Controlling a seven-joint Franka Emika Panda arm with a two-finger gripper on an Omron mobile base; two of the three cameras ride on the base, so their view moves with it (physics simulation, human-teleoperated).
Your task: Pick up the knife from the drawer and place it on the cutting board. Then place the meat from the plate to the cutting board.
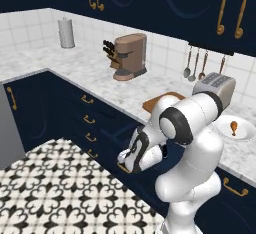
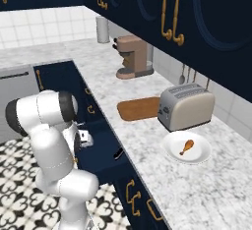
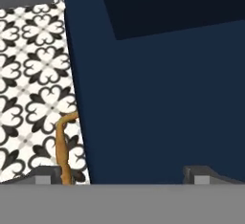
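Note:
The wide navy drawer [image 2: 101, 158] stands pulled out below the counter. My gripper [image 2: 86, 138] hangs over its front edge, open and holding nothing. In the hand view the drawer [image 3: 158, 108] lies below the gripper [image 3: 123, 174], and its curved brass handle [image 3: 61, 146] runs just inside the left fingertip [image 3: 45, 174]. A black handle end that looks like the knife [image 2: 118, 153] pokes out at the drawer's counter side. The brown cutting board [image 2: 140, 108] lies bare on the counter beside the toaster. The drumstick of meat [image 2: 187, 146] rests on the white plate [image 2: 197, 159].
A silver toaster [image 2: 186, 107] stands between board and plate. A brown coffee machine [image 1: 131, 55] and a knife block [image 1: 111, 53] sit further along the counter, and a paper towel roll [image 1: 66, 33] stands in the corner. Narrow navy drawers [image 1: 87, 120] lie left of the arm, above patterned floor tiles [image 1: 55, 188].

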